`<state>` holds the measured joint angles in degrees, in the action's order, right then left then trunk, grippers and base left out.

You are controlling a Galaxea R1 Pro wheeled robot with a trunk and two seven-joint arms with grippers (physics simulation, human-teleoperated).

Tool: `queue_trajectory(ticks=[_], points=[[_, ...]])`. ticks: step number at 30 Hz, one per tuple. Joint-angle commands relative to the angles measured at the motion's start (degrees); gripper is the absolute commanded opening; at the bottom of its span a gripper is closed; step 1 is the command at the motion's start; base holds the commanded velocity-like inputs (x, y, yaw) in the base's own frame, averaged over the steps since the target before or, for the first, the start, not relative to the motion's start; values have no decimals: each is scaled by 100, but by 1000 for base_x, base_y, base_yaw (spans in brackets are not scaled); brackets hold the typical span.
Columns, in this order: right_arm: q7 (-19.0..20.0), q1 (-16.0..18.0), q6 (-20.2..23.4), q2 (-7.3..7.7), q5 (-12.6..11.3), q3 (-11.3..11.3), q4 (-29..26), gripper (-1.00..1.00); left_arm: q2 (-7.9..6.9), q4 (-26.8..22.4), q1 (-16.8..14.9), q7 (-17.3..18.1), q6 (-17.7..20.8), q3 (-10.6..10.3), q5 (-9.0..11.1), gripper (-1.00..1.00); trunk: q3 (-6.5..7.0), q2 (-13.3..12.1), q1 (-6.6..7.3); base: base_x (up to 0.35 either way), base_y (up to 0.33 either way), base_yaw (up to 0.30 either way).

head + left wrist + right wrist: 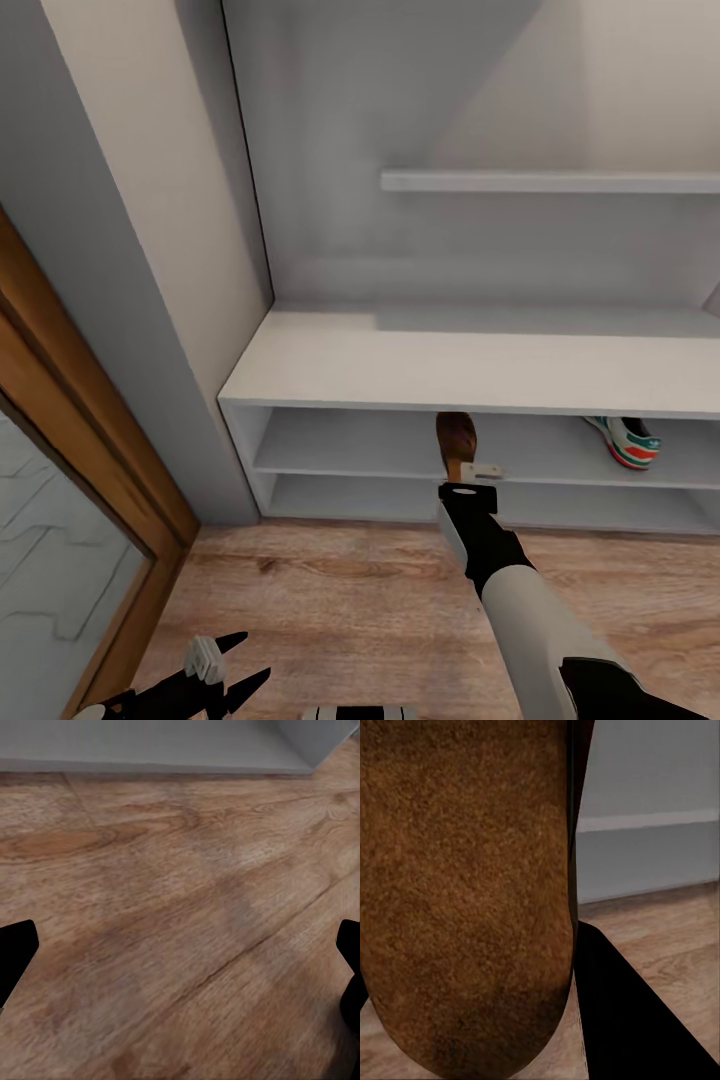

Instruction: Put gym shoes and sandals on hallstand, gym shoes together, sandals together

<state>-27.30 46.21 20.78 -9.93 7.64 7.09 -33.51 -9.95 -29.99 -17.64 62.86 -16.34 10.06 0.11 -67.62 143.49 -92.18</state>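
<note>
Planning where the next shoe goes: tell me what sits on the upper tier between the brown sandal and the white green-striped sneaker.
Head view: bare grey shelf separates the brown leather sandal, held by the right gripper, from the white sneaker.

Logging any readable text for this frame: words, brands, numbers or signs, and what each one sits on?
None can be read.
The gym shoe on the hallstand has a red-orange heel patch, too small and blurred to show any lettering.
The sandal in the right gripper shows plain brown, no marking.
</note>
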Motion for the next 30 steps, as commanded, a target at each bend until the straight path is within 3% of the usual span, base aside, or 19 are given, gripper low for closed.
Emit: queue_trajectory(ticks=[1, 10, 30], points=[[-3, 2, 40, -7, 44, 23, -8, -100, 1, 2, -3, 25, -19, 14, 0, 100, -5, 2, -1, 224, -181, 0], [-4, 2, 40, -7, 44, 20, -14, -100, 1, 2, -3, 25, -19, 14, -2, 100, -5, 2, -1, 200, -178, 0], [-4, 2, 40, -7, 36, 20, -15, -100, -5, -6, -3, 25, -18, 20, 13, 100, -5, 2, -1, 86, -54, 0]])
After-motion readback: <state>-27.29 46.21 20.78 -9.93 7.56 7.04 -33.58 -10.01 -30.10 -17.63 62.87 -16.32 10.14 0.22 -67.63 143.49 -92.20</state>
